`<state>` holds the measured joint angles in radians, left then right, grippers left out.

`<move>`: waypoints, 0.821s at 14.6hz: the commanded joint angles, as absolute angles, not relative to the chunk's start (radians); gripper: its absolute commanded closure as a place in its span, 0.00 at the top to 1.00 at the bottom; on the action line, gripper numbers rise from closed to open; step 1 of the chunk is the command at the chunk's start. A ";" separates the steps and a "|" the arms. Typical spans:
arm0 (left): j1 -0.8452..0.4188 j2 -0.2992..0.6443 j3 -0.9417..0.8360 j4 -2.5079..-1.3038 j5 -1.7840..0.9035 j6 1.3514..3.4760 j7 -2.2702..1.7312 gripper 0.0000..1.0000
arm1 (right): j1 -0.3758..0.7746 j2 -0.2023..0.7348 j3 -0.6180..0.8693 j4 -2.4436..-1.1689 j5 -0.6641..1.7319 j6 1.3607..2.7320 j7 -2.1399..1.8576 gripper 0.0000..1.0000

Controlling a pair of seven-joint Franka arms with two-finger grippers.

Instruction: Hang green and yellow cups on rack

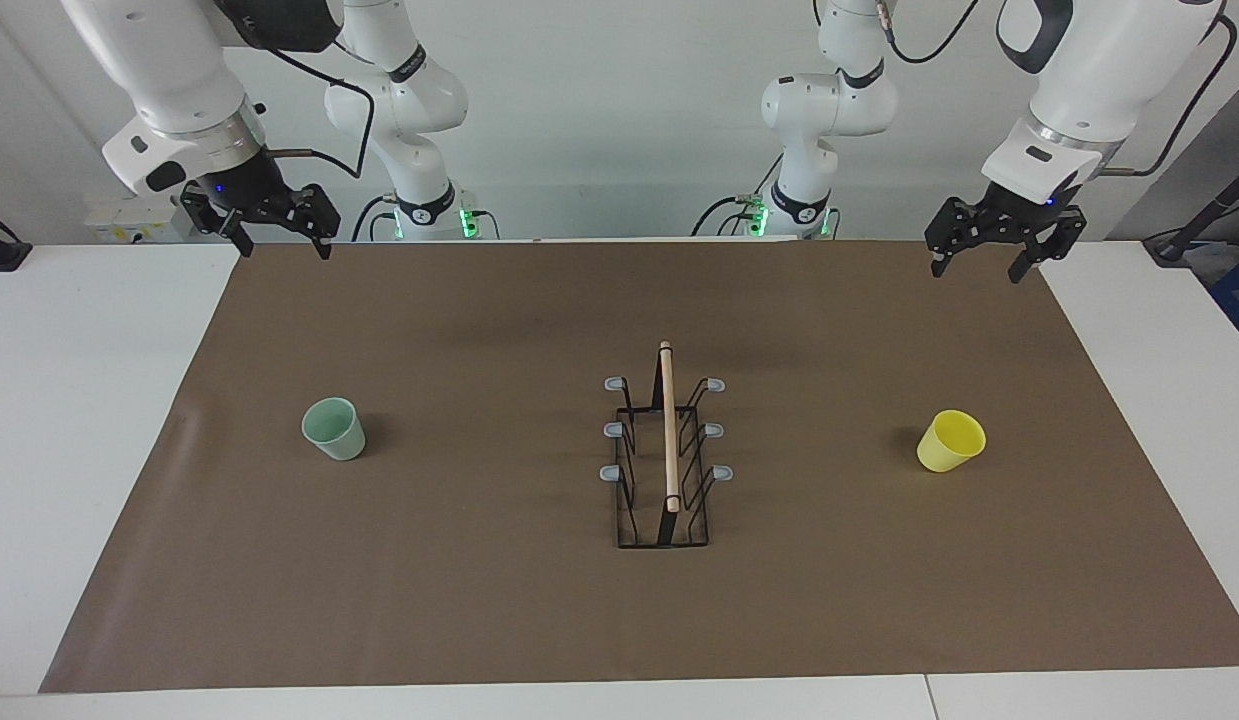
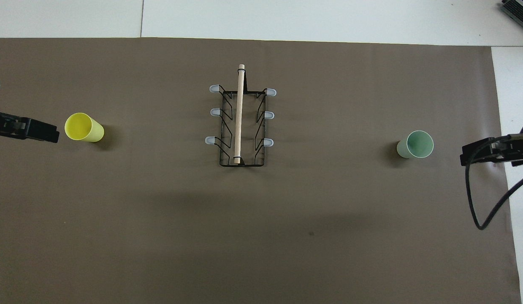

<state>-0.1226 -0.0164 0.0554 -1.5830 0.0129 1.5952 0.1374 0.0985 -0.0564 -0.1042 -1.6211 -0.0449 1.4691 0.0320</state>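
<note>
A: Cups? Rack?
B: Rack [image 1: 665,450] mid-mat; green cup [image 1: 334,428] at its nine o'clock, yellow cup [image 1: 951,441] at three, facing view.
A: Grippers?
B: Left gripper [image 1: 982,261], right gripper [image 1: 285,240]: raised, spread wide, empty.

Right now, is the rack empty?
Empty: all six pegs of the rack are bare; the green cup and yellow cup stand on the mat.

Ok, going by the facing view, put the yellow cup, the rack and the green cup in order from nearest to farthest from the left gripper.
From the open left gripper, raised over the mat's edge at its own end of the table:
1. Yellow cup, at the left arm's end.
2. Rack, mid-table.
3. Green cup, at the right arm's end, where the right gripper waits.
</note>
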 commanded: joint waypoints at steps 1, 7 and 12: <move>-0.124 -0.025 0.061 -1.585 0.006 1.592 0.140 1.00 | 0.094 -0.061 -0.101 -1.624 -0.029 1.471 0.051 1.00; -0.123 -0.029 0.063 -1.595 0.009 1.583 0.138 1.00 | 0.112 -0.063 -0.101 -1.626 -0.031 1.476 0.049 1.00; -0.118 -0.014 0.063 -1.585 0.011 1.608 0.094 1.00 | 0.117 -0.066 -0.101 -1.626 -0.029 1.470 0.043 1.00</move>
<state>-0.1217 -0.0162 0.0604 -1.5837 0.0130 1.5973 0.1122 0.1168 -0.0564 -0.1012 -1.6211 -0.0443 1.4700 0.0329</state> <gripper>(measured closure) 0.000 0.000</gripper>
